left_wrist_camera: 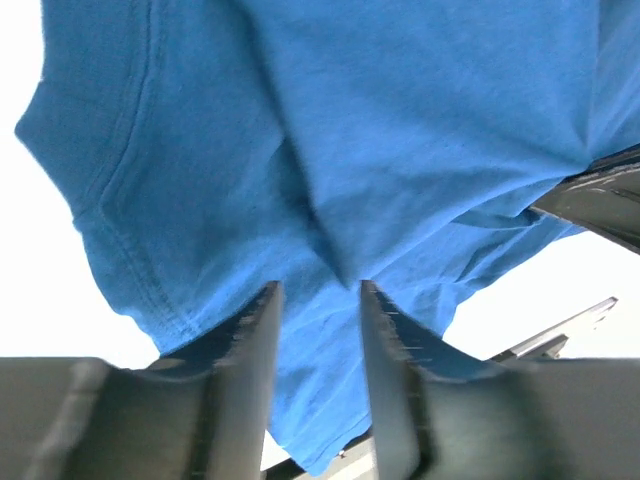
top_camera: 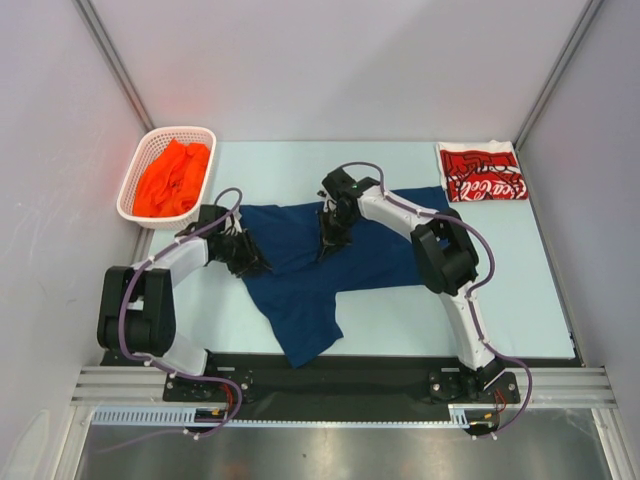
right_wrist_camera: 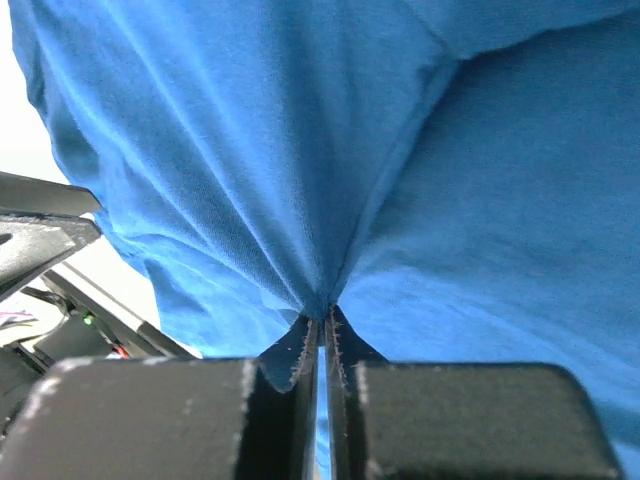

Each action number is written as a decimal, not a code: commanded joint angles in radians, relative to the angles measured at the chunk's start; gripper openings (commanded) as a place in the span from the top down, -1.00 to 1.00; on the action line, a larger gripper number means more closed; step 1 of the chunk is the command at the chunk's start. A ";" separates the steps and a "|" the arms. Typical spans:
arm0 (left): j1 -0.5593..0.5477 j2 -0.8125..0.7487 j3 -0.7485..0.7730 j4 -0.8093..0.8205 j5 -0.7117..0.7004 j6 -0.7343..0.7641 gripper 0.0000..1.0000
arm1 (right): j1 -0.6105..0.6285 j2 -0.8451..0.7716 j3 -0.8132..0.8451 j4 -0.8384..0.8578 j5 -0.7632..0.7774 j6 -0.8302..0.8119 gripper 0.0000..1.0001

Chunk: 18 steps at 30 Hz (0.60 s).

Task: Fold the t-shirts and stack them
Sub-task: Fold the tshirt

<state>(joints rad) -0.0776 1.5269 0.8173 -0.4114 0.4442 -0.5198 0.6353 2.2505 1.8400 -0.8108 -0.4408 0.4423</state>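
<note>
An orange tee (top_camera: 172, 180) is seen bunched inside the white lattice basket (top_camera: 180, 131) at the far L corner of the table (top_camera: 500, 290); it fills most of the basket, and its shape can't be read. A red tee (top_camera: 482, 172) is laid folded at the far R corner, white script up, long axis L-R. The navy tee (top_camera: 300, 285) is spread mid-table, partly folded, its far side laid over toward the near side, w/ its long axis running roughly L-R and one lobe reaching toward the near edge, where its tip is lapped onto the black base strip. Its collar and print can't be made out, so which way it points can't be told. Part of its far edge is hidden under the R arm, and its L edge is covered by the L gripper (top_camera: 243, 258). In the L wrist view the tee (left_wrist_camera: 380, 130) is shown as bright blue cloth w/ a stitched hem at the L; the L gripper (left_wrist_camera: 319, 290) is held w/ fingers (left_wrist_camera: 250, 380) apart, cloth seen across the gap just beyond the tips. In the R wrist view the R gripper (right_wrist_camera: 322, 318) is pressed together, fingers (right_wrist_camera: 300, 350) clamped on a pinch of the tee (right_wrist_camera: 480, 200), folds fanning out from the tips. In the top view the R gripper (top_camera: 330, 243) is set near the tee's far-ctr part.
</note>
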 commanded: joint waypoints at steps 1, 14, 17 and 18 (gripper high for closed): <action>-0.001 -0.063 0.002 -0.016 -0.025 0.015 0.11 | -0.009 0.009 0.013 -0.060 -0.022 -0.062 0.82; 0.002 0.257 0.477 0.036 -0.045 0.049 0.23 | -0.077 -0.094 -0.047 -0.084 0.011 -0.122 0.03; 0.007 0.372 0.588 0.016 -0.056 0.061 0.24 | -0.138 -0.095 -0.070 0.074 -0.010 0.033 0.29; 0.007 0.398 0.623 0.010 -0.061 0.058 0.24 | -0.144 -0.088 -0.070 0.170 -0.018 0.073 0.32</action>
<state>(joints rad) -0.0757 1.8484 1.3571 -0.3798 0.3920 -0.4934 0.5564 2.2158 1.7763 -0.8497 -0.4400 0.3878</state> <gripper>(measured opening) 0.383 0.363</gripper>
